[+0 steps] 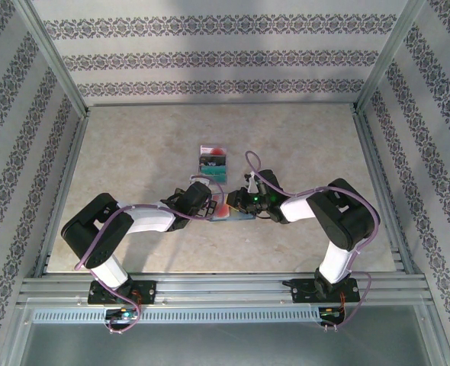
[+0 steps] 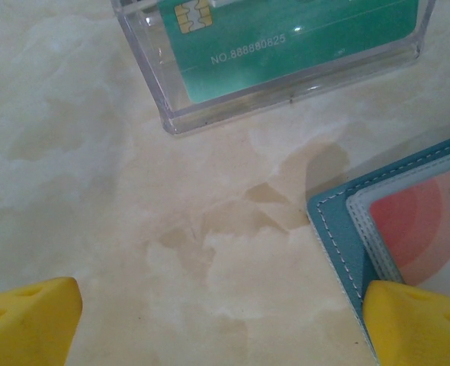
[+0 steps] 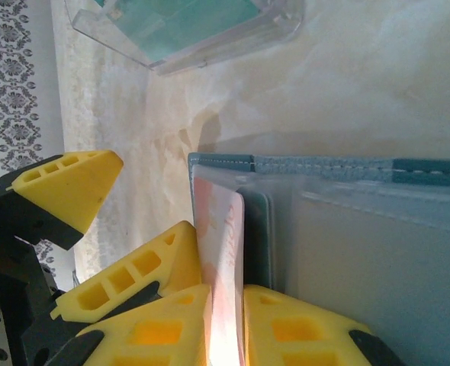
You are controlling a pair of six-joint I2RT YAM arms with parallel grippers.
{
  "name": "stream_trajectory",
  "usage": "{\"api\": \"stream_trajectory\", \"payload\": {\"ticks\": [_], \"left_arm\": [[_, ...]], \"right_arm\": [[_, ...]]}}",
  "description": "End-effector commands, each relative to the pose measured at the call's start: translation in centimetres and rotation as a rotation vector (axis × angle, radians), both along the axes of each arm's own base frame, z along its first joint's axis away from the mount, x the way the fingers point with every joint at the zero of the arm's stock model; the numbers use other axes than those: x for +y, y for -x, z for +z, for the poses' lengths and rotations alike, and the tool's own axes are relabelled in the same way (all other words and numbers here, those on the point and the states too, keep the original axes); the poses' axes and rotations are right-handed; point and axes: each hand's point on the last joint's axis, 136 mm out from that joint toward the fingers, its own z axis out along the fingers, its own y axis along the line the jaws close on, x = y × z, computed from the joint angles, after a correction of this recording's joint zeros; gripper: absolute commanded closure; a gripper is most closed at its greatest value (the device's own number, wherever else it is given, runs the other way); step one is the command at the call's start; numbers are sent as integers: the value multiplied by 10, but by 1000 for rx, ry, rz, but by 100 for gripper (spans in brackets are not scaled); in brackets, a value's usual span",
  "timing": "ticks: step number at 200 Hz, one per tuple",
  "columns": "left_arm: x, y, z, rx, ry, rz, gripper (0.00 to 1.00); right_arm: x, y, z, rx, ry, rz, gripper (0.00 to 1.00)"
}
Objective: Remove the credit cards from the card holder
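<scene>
Card (image 3: 222,236) — red-and-white — in right gripper (image 3: 225,297)

A teal-green card (image 2: 286,46) in a clear box (image 2: 286,97) — card holder (image 2: 338,232) corner at right.

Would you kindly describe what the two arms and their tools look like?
The left arm and right arm share white links, black joints and looping purple cables. The left tool and right tool have yellow, wedge-shaped fingers with moulded cut-outs.

Soft, even light brightens the pale table (image 1: 133,152), shadows are faint, small glints mark the clear case (image 2: 301,88), and close wrist-view foregrounds blur.
</scene>
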Motion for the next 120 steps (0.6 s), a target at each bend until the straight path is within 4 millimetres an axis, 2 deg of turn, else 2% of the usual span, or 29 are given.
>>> {"api": "stream_trajectory", "payload": {"ticks": [1,120], "left_arm": [[-2,9,-6,29,-36,-17,4],[2,7,-3,19,-68,-11,4]], "right_arm": [[2,1,14,-31,-55,17,82],[-14,-4,17,-26,-83,-31,86]]}}
